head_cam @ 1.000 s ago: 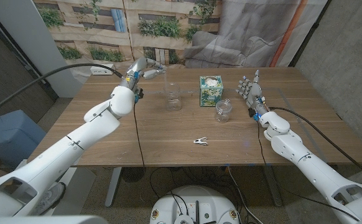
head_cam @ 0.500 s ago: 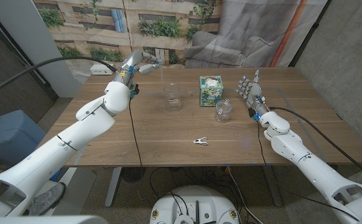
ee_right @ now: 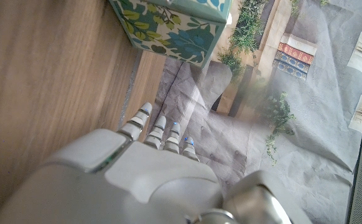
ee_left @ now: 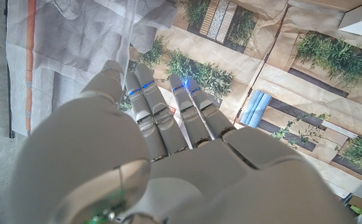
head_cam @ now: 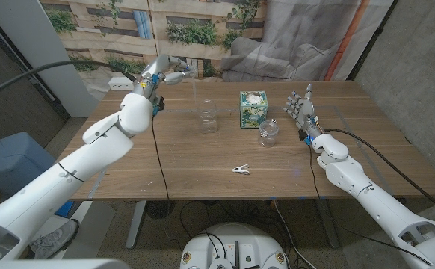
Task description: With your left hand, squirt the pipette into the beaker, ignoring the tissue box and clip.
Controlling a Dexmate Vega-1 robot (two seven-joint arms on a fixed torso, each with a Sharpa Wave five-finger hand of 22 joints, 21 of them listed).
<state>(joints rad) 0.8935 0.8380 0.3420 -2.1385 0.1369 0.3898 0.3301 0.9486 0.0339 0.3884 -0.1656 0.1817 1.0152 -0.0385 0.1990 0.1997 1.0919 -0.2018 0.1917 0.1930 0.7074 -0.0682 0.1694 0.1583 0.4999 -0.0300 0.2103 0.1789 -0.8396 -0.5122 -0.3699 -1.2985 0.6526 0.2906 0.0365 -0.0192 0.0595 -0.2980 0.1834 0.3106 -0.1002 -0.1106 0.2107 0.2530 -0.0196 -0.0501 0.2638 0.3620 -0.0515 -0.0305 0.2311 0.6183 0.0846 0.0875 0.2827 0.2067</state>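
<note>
Pipette held high, beaker waiting below

The pipette (head_cam: 193, 88), pinched in the raised left hand (head_cam: 167, 72), hangs tip-down above and just left of the beaker (head_cam: 208, 116). Squeezing now would likely miss its mouth. The right hand (head_cam: 300, 107) stands spread, holding nothing, near the jar (head_cam: 268, 132).

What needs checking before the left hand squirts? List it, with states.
1. Clear plastic pipette held by the left hand: ok, its stem hangs down from between the fingers.
2. Pipette tip over the clear glass beaker: cannot tell, the tip is too faint; the hand is raised off to the beaker's left.
3. Beaker upright with its mouth uncovered: ok.
4. Green patterned tissue box and small metal clip apart from the beaker: ok.
5. Right hand out of the way: ok, it holds nothing, on the far side of the tissue box.
</note>
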